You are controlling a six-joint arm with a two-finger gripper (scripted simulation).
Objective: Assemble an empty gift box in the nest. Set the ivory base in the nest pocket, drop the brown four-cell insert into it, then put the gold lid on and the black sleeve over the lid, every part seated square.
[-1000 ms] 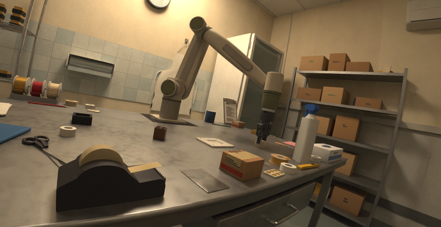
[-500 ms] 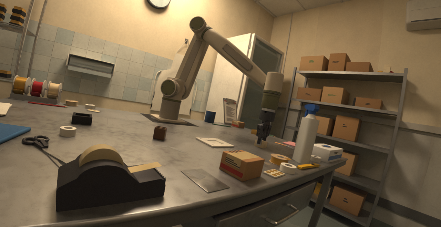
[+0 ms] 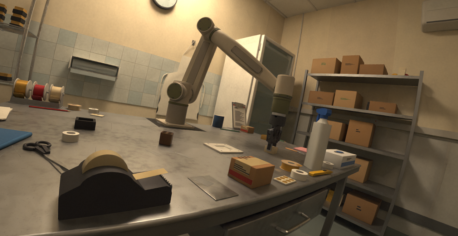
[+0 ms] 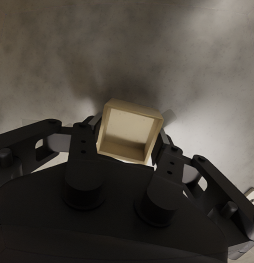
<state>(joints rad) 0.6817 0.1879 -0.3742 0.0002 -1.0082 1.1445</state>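
Observation:
My gripper is down at the table's far right, closed around the ivory base, an open-topped square tray that sits on the steel surface. The wrist camera looks into the empty ivory base between my gripper fingers. The white nest plate lies flat to the left of it. The brown four-cell insert stands further left, mid-table. The black sleeve rests far left. A gold piece, possibly the lid, peeks out behind my wrist.
A black tape dispenser fills the near left. A cardboard box, tape rolls and a spray bottle crowd the near right edge. Scissors lie at the left.

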